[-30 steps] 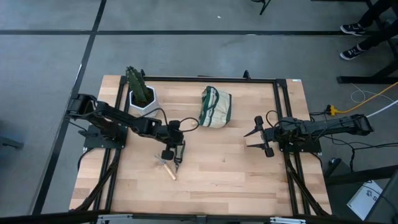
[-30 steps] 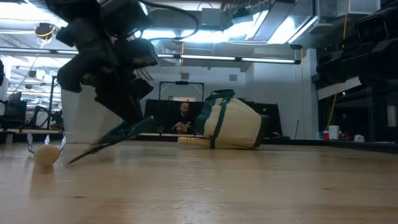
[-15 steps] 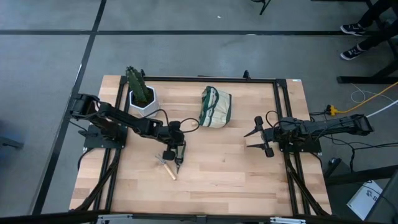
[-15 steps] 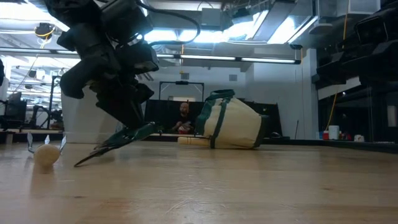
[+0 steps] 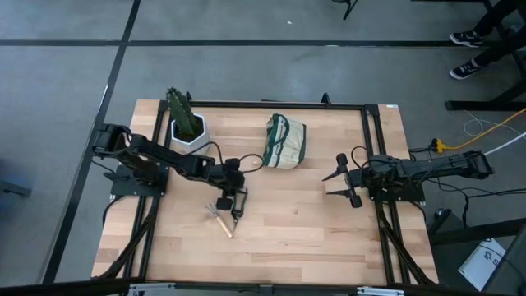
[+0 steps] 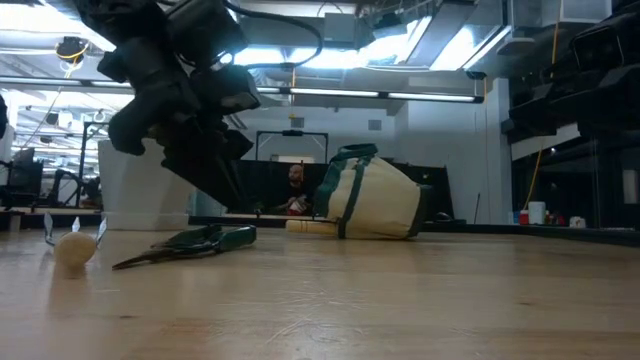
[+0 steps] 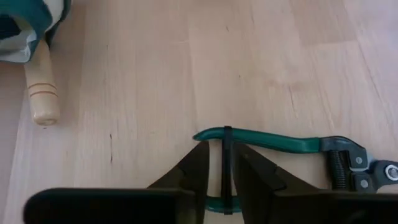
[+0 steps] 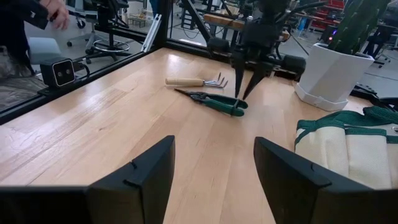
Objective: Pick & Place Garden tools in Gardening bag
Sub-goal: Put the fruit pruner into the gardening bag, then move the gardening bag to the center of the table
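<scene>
While both arms sit low over the pale wood-plank table (image 5: 296,222), the soft tan gardening bag (image 5: 285,141) with green trim lies on its side near the far edge, a round wooden handle (image 7: 41,87) poking out of its mouth. Mid-table, the pruning shears (image 6: 190,243) lie flat, green grips toward the bag, metal blades toward the near edge. Left tool (image 7: 216,171) straddles the black strap joining the grips, fingers slightly parted, no longer lifting it. Claw rake (image 8: 194,81) lies just beside. Right tool (image 5: 339,182) waits spread near the right edge.
</scene>
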Action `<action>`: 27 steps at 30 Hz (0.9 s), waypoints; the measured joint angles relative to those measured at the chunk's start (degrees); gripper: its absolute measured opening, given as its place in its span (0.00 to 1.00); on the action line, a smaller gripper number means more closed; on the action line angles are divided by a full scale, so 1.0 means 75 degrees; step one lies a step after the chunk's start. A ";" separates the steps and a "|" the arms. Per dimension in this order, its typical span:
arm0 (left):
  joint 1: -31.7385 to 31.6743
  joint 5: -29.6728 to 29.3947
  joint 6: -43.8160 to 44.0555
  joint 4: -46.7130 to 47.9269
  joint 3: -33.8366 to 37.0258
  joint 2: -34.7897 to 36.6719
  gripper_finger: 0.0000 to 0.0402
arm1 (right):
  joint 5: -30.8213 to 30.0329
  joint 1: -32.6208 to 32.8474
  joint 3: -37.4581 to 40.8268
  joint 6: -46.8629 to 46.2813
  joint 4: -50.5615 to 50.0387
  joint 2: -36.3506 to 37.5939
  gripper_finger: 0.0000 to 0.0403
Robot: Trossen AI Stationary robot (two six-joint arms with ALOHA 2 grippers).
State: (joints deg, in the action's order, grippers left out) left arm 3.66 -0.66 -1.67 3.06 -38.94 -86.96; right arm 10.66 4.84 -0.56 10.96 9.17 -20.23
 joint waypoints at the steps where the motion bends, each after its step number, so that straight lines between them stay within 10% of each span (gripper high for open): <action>1: -0.0072 0.0119 -0.0002 0.0000 0.0000 0.0000 0.18 | -0.0001 0.0000 0.0000 0.0000 0.0000 0.0002 0.54; 27: -0.0294 0.0104 -0.0253 -0.1508 0.0000 0.0000 0.39 | 0.0206 0.0017 0.0000 -0.2989 0.2174 0.0000 0.54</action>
State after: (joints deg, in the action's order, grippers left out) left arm 1.45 0.13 -3.57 -8.25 -38.94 -86.96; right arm 12.20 4.97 -0.56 -11.46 25.48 -20.23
